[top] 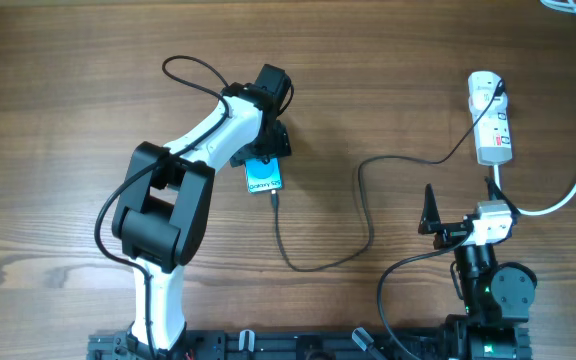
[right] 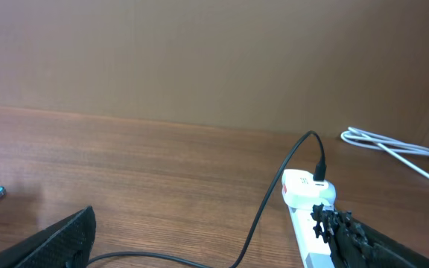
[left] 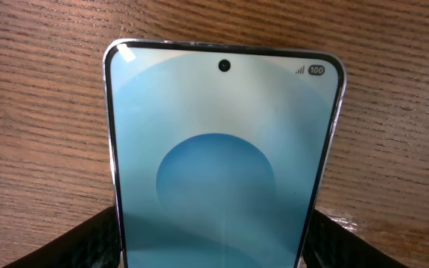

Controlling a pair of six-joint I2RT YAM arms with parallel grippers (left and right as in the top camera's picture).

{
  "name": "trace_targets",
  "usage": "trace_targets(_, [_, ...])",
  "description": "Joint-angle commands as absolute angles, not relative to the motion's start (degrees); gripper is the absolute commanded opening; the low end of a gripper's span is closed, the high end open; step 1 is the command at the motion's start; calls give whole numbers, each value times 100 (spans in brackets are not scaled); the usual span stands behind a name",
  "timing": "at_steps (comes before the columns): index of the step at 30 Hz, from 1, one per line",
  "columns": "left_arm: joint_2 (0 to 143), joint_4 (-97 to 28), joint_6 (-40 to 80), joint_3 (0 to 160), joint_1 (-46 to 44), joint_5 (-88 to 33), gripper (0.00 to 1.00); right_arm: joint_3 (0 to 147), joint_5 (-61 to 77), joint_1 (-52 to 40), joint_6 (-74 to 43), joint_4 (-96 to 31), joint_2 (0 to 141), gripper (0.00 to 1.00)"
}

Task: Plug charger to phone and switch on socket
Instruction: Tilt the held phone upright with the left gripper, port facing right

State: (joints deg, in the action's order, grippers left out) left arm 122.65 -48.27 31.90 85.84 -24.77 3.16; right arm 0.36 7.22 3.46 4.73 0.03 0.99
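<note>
The phone (top: 264,178) lies flat on the wooden table with its light blue screen up; that screen fills the left wrist view (left: 214,134). My left gripper (top: 265,160) straddles the phone, and its dark fingers (left: 73,246) press against both long edges. The charger is a thin black cable; its tip (top: 274,198) sits at the phone's near end, and I cannot tell if it is seated. It loops across the table (right: 274,197) to a white plug on the socket (top: 490,118). My right gripper (top: 461,198) is open just short of the socket (right: 304,238), holding nothing.
A thick white lead (top: 568,190) runs from the socket off the right and far edges, with a loop of it (right: 393,145) lying behind the socket. The black cable's slack curves over the table between the two arms.
</note>
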Motion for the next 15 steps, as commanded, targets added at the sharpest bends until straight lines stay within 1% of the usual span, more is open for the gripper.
trace_targets(1, [13019, -4755, 3242, 8154, -2453, -36, 78, 30, 637, 360, 412, 36, 60, 100])
trace_targets(15, [13019, -4766, 3229, 8154, -2453, -34, 77, 30, 637, 360, 412, 36, 64, 100])
